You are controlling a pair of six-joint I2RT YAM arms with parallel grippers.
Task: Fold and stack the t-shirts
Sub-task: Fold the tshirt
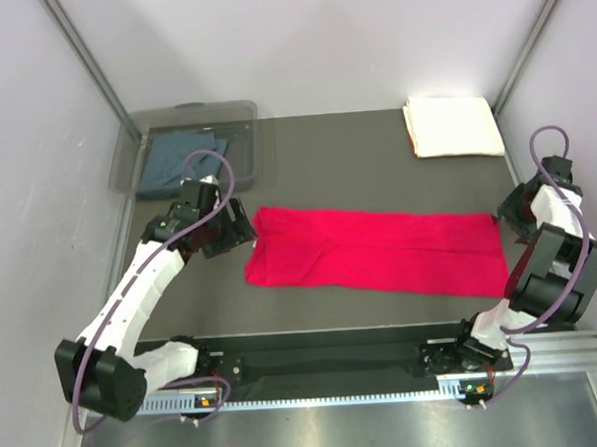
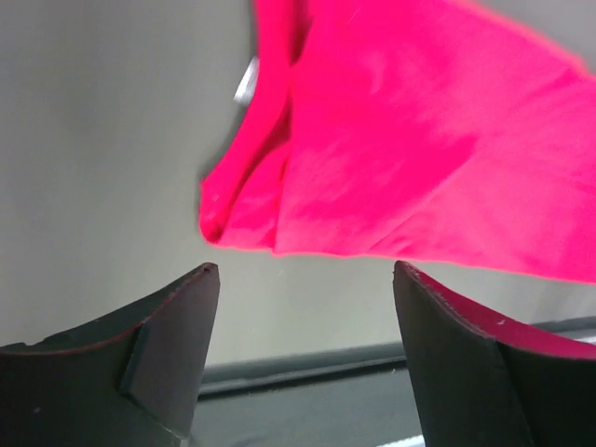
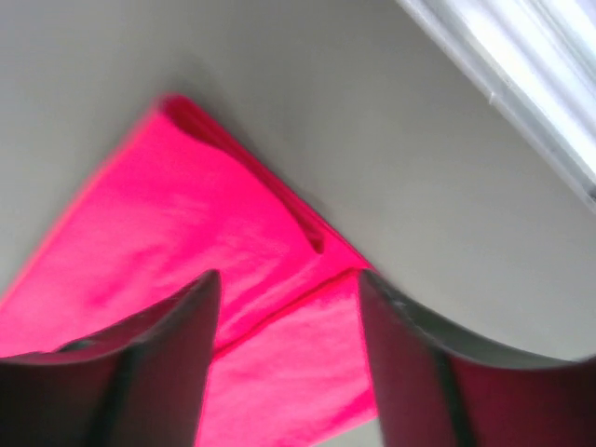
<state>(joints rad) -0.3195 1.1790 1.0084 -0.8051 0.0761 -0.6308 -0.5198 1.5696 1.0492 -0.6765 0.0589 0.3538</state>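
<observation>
The red t-shirt [image 1: 375, 252] lay mid-table as a long band, its long axis running left to right between the arms; the left gripper [image 1: 231, 229] stood just off its left end, jaws wide and empty; the right gripper [image 1: 508, 215] sat at the opposite end, likewise spread and holding nothing (each arm nearest its own end); the cream-white t-shirt [image 1: 454, 125] rested folded at the far right; the blue-grey t-shirt [image 1: 180, 160] lay in the bin [image 1: 245, 114].
</observation>
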